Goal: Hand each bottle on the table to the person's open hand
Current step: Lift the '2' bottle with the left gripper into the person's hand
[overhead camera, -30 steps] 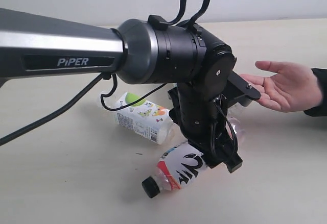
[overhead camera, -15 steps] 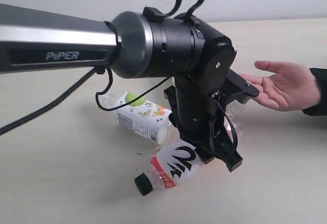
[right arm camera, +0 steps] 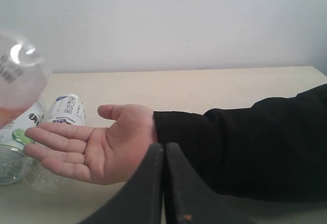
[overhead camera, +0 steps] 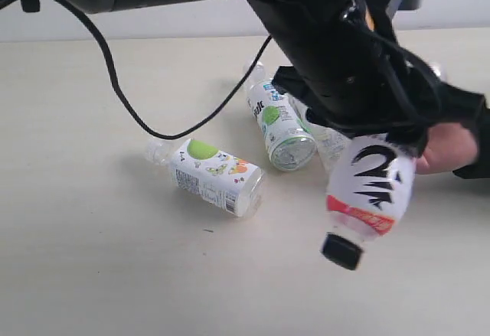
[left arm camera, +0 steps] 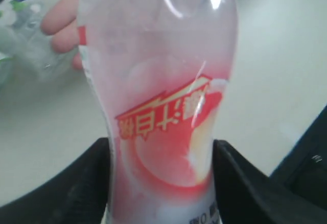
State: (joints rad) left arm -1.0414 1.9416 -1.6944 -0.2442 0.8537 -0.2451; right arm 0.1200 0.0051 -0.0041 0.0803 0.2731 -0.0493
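Note:
The pink-label bottle (overhead camera: 369, 190) hangs above the table (overhead camera: 92, 259), black cap (overhead camera: 341, 250) pointing down, with my left gripper (overhead camera: 380, 135) shut on its body. In the left wrist view the bottle (left arm camera: 163, 106) fills the gap between the black fingers (left arm camera: 92, 188). The person's hand (overhead camera: 448, 146) lies just behind it, partly hidden by the arm. The squarish white-label bottle (overhead camera: 214, 175) lies on its side. Two clear bottles, one with a green-and-white label (overhead camera: 279, 125) (overhead camera: 331, 143), lie beside each other. My right gripper (right arm camera: 163, 152) is shut and empty, low in front of the open palm (right arm camera: 97, 147).
The person's black sleeve (right arm camera: 245, 147) stretches across the right side of the table. A black cable (overhead camera: 130, 99) from the left arm loops over the tabletop above the squarish bottle. The table's far edge meets a pale wall (right arm camera: 163, 25).
My left gripper has lifted the pink-label bottle off the table and swung it up and right toward the hand. The arm has risen, uncovering the two clear bottles behind it.

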